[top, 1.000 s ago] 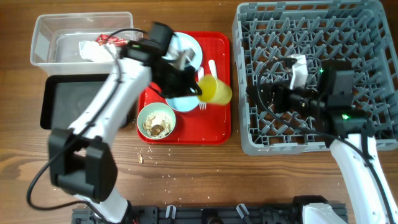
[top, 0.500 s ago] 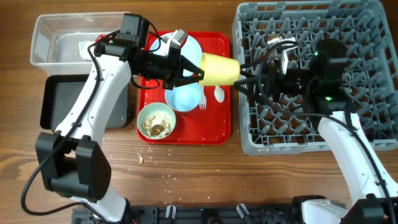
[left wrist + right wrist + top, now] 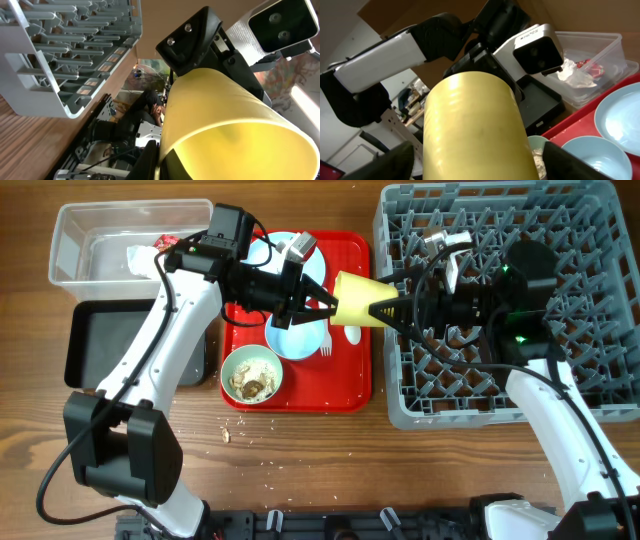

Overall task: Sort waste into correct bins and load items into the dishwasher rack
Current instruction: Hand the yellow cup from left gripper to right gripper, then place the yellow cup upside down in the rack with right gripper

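Holding the cup (image 3: 358, 299) on its side in the air between the tray (image 3: 350, 385) and the rack (image 3: 590, 220), the left hand (image 3: 325, 301) is clamped on one end and leaves the other end free for the right hand (image 3: 391, 310). That hand is spread wide, its fingers (image 3: 395, 161) either side of the cup and apparently not touching it, gripping nothing. I judge this a hand-off, made because the rack sits on the right arm's side; the right must close before the left lets go, or the cup drops.
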Motion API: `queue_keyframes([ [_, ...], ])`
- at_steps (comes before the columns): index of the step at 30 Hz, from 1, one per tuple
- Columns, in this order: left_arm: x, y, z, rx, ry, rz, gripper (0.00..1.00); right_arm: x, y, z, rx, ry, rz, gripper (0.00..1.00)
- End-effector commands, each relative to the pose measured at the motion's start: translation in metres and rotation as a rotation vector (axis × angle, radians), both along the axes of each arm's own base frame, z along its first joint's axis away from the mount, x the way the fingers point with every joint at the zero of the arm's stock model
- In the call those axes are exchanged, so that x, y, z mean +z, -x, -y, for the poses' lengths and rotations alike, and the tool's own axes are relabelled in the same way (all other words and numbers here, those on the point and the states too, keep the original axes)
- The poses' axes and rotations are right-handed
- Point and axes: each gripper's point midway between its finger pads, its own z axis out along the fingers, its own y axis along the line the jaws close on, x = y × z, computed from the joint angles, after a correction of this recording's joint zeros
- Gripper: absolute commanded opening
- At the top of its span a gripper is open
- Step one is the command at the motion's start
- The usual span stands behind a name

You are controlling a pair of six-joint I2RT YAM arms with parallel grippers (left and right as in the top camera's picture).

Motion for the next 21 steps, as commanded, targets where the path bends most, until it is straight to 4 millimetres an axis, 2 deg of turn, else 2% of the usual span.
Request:
queue_keyframes([
  [1,0.0178,0.0034,0.0010,-0.021,0.061,0.048,0.04,0.0021,-0.0003,-0.0019,0.010,0.000,-0.002,0.87],
  [3,0.0182,0.0034,0.0011,-0.022,0.063,0.049,0.04,0.0013,0.0000,-0.0019,0.011,0.001,-0.004,0.79],
  [4,0.0181,0.0034,0.0011,-0.022,0.063,0.049,0.04,0.0012,-0.0001,-0.0019,0.011,0.001,-0.005,0.79],
  [13,0.0186,0.0021,0.0014,-0.022,0.067,0.063,0.04,0.0003,0.0046,-0.0098,0.033,0.005,0.007,0.82],
  [16,0.0186,0.0021,0.0014,-0.022,0.067,0.063,0.04,-0.0002,0.0043,-0.0099,0.030,0.006,0.003,0.73],
  [18,0.0186,0.0021,0.0014,-0.022,0.067,0.063,0.04,-0.0003,0.0036,-0.0099,0.026,0.007,0.003,0.62],
  [19,0.0185,0.0021,0.0014,-0.022,0.067,0.064,0.06,-0.0004,0.0030,-0.0098,0.023,0.007,0.004,0.60],
  [21,0.0185,0.0020,0.0014,-0.022,0.066,0.064,0.20,0.0001,0.0022,-0.0093,0.019,0.007,0.009,0.54],
])
